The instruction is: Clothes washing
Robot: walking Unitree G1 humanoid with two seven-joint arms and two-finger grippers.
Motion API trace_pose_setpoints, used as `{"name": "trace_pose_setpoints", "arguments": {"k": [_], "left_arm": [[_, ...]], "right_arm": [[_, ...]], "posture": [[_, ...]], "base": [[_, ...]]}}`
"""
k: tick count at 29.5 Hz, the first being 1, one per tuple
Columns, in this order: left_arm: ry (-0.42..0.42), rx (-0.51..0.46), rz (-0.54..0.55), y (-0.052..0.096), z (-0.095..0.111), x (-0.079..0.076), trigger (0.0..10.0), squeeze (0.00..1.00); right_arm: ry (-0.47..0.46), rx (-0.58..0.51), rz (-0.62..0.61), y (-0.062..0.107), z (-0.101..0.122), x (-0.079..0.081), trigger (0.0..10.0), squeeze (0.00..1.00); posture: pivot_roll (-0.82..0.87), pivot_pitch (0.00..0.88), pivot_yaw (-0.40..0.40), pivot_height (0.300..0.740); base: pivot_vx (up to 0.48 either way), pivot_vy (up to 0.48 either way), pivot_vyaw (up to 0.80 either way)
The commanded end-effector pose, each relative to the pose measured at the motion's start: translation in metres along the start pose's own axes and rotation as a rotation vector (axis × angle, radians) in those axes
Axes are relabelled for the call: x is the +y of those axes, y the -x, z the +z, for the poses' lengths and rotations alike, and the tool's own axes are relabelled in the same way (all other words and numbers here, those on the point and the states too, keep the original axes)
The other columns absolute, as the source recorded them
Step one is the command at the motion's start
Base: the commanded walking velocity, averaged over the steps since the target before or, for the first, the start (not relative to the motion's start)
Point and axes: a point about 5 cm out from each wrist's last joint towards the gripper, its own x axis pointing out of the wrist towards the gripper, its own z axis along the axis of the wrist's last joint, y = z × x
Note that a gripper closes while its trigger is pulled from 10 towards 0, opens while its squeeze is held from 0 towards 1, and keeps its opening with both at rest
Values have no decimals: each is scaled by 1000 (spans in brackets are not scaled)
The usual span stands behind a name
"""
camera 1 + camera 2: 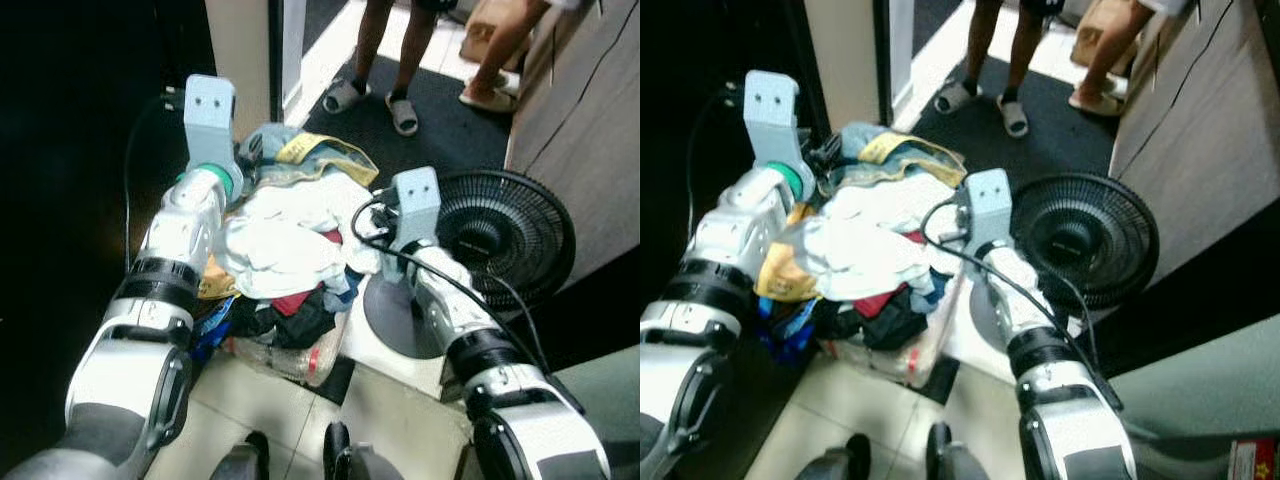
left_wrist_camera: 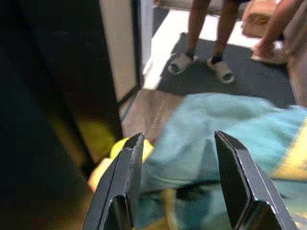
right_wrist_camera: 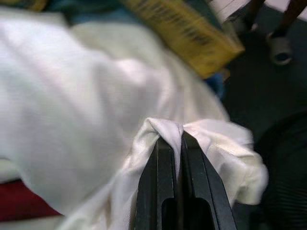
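- Right gripper (image 3: pixel 176 143) fingers (image 3: pixel 153 187) pressed together, pinching a fold of the white cloth (image 3: pixel 72 96) on top of the pile.
- Left gripper (image 2: pixel 175 143) fingers (image 2: pixel 122 187) spread wide, nothing between them; it hovers over the teal cloth (image 2: pixel 216 139) at the far side of the pile.
- Clothes pile (image 1: pixel 290 240) sits heaped on a plastic-wrapped box on the floor, between the two arms: white cloth on top, teal and yellow (image 1: pixel 320 150) behind, red (image 1: pixel 295 300) and dark pieces lower down.
- Clothes spill over the edge of the box; only a bit of its clear wrapping is visible.
- Fan (image 1: pixel 505 235) lies just beside the box, under the right arm.
- A person's legs in slippers (image 1: pixel 375 100) stand on the dark mat beyond the pile; a second person's foot (image 1: pixel 490 95) is further right.
- Progress, my judgement: early. Only one piece is gripped, and it is not yet lifted clear of the heap.
- No washer can be made out; dark area to the left is unreadable.
- Left to do: pull clothes out, carry to the machine, load, start wash, so nearly everything.
- Risk: white cloth may drag neighbours out with it.
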Motion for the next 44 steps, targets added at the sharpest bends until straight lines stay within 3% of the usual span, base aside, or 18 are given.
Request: {"name": "trace_pose_setpoints", "arguments": {"k": [1, 5, 10, 13, 16, 19, 22, 23, 25, 27, 29, 37, 39, 44], "left_arm": [[-7, 9, 22, -1, -2, 4, 10000, 0], [-22, -22, 36, -5, 12, 8, 10000, 0], [-20, -42, -4, -5, 14, -1, 10000, 0], [42, -87, -28, -3, 17, -10, 10000, 0], [68, -116, -35, -1, 22, -11, 10000, 0], [128, -221, -65, 9, 53, -7, 10000, 0], [98, -264, -105, 17, 67, -5, 10000, 0], [98, -264, -105, 17, 67, -5, 10000, 0], [-10, -305, -142, 28, 66, -8, 10000, 0], [-10, -305, -142, 28, 66, -8, 10000, 0], [-68, -308, -176, 41, 55, -15, 10000, 0], [-59, -264, -190, 46, 39, -25, 10000, 0], [-58, -251, -186, 50, 41, -24, 10000, 0], [-63, -242, -173, 53, 41, -21, 10000, 0]], "right_arm": [[-7, 58, -1, 2, -14, -1, 10000, 0], [5, 54, -38, -1, -9, -10, 10000, 0], [-4, 21, -81, -1, -2, -20, 10000, 0], [-2, -1, -85, 4, -6, -24, 10000, 0], [2, -10, -83, 8, -11, -24, 10000, 0], [58, -85, -41, 24, -22, -14, 10000, 0], [72, -153, -23, 33, -20, -4, 10000, 0], [72, -153, -23, 33, -20, -4, 10000, 0], [84, -221, -17, 39, -13, 3, 10000, 0], [84, -221, -17, 39, -13, 3, 10000, 0], [82, -279, -36, 42, -3, 3, 10000, 0], [25, -307, -118, 35, 10, -14, 10000, 0], [-4, -293, -118, 34, 10, -14, 10000, 1000], [-42, -303, -101, 32, 15, -10, 10000, 1000]], "posture": [[150, 383, -16, 740], [141, 389, -9, 740], [133, 374, -3, 740], [120, 346, 1, 740], [115, 316, 6, 740], [107, 249, 26, 740], [101, 222, 37, 740], [101, 222, 37, 740], [85, 185, 51, 740], [85, 185, 51, 740], [78, 167, 61, 740], [86, 159, 66, 740], [90, 162, 65, 740], [99, 170, 62, 740]], "base": [[0, 0, 0], [0, 0, 0], [0, 0, 0], [0, 0, 0], [0, 0, 0], [0, 0, 0], [0, 0, 0], [0, 0, 0], [0, 0, 0], [0, 0, 0], [0, 0, 0], [0, 0, 0], [0, 0, 0], [0, 0, 0]]}}
